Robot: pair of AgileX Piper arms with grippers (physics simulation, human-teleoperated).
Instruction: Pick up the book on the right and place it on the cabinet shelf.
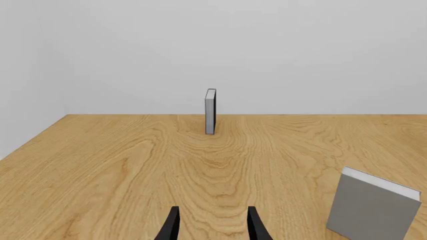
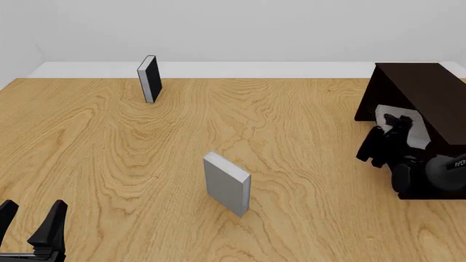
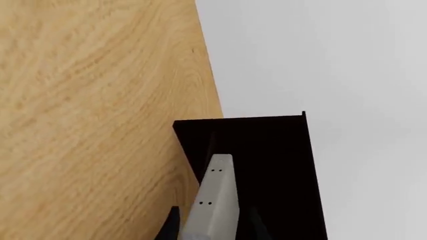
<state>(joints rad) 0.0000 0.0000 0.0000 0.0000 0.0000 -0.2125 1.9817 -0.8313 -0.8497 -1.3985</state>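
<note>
The book [image 3: 215,200], pale grey and almost white, stands on edge between my right gripper's [image 3: 213,231] fingers, which are open around it. It is inside the open front of the dark cabinet [image 3: 273,150]. From the front, the book [image 2: 388,115] shows as white patches in the recess of the cabinet [image 2: 418,90] at the table's right edge, with the right gripper [image 2: 396,128] around it. The cabinet shelf is lost in the dark interior, and I cannot tell whether the book touches it. My left gripper [image 2: 33,224] hangs open and empty near the table's front left.
A darker grey book [image 2: 227,184] stands upright mid-table, also in the left wrist view [image 1: 370,206]. A black-covered book [image 2: 149,79] stands at the back left, straight ahead of the left gripper [image 1: 213,227]. The wooden table [image 2: 306,136] ends at a white wall.
</note>
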